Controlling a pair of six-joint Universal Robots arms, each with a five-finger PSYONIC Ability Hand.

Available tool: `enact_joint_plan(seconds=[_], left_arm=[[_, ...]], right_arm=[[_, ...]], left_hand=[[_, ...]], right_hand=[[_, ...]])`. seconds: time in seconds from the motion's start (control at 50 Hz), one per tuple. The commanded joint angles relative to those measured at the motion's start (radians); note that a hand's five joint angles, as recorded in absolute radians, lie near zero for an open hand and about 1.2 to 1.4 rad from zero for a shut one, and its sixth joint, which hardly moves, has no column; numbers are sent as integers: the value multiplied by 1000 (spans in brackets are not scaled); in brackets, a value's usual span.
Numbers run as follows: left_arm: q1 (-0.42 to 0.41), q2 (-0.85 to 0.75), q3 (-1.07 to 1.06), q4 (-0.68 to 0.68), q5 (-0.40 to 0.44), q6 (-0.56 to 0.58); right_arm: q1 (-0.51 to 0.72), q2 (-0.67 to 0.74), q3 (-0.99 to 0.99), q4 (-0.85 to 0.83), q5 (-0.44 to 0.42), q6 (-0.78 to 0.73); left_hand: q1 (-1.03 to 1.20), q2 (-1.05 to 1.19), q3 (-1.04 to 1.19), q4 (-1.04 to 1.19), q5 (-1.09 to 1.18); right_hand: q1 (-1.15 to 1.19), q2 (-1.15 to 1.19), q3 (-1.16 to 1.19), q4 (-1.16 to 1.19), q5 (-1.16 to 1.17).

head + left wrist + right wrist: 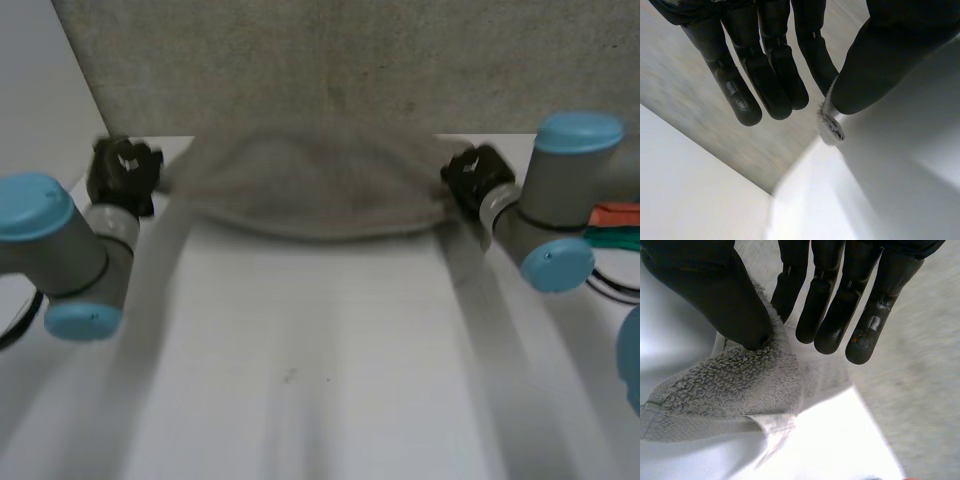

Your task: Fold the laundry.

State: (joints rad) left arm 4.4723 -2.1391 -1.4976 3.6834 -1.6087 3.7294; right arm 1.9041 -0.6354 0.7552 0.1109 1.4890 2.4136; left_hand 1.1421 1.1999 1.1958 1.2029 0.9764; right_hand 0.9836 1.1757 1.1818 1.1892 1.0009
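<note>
Towel (pixel 312 195), grey and looped, hangs over the far part of the white table (pixel 300 380), strung between both hands and sagging in the middle. At the left, the left hand (pixel 122 172) pinches one corner between thumb and straight fingers, with only a small tuft caught. At the right, the right hand (pixel 476 176) clamps the other corner under its thumb, with more cloth in the grip. I'd say the fold wants both hands moving level and together, so the thin left pinch does not slip. Orange and green items (pixel 612 226) lie at the far right, near the right arm. A grey panel (pixel 350 60) stands close behind.
</note>
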Motion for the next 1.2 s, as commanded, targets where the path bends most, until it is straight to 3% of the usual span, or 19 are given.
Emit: enact_joint_plan(seconds=[0.02,0.22,0.36,0.52,0.7,0.86,1.14,1.16,1.18,1.2], left_arm=[[19,140,-153,-187,3,81],[56,546,-455,-687,24,352],[107,648,-530,-741,96,455],[87,427,-406,-556,121,411],[16,119,-93,-332,-3,208],[-41,-108,144,-243,-95,205],[-71,-292,335,-86,-99,237],[-70,-297,339,-83,-97,239],[-71,-300,341,-79,-97,239],[-74,-301,338,-69,-99,242]], right_arm=[[16,-30,76,180,5,-79],[-8,-422,415,558,5,-155],[-20,-560,601,587,-4,-297],[-11,-384,497,477,16,-294],[-8,-198,279,297,120,-269],[-8,-66,104,240,132,-269],[-7,126,-166,178,142,-264],[-7,129,-171,168,146,-263],[-7,129,-172,159,152,-261],[-2,125,-174,139,166,-255]], left_hand=[[254,196,200,193,245],[254,196,200,193,245],[254,196,200,193,245],[254,196,200,193,245],[254,196,200,193,245],[254,196,200,193,245],[254,196,200,193,245],[225,168,172,165,217],[-112,-170,-166,-173,-121],[-833,-891,-887,-894,-842]], right_hand=[[413,221,214,207,221],[413,221,214,207,221],[413,221,214,207,221],[413,221,214,207,221],[413,221,214,207,221],[413,221,214,207,221],[413,221,214,207,221],[65,-127,-133,-141,-127],[-418,-610,-616,-624,-610],[-809,-1001,-1007,-1015,-1001]])
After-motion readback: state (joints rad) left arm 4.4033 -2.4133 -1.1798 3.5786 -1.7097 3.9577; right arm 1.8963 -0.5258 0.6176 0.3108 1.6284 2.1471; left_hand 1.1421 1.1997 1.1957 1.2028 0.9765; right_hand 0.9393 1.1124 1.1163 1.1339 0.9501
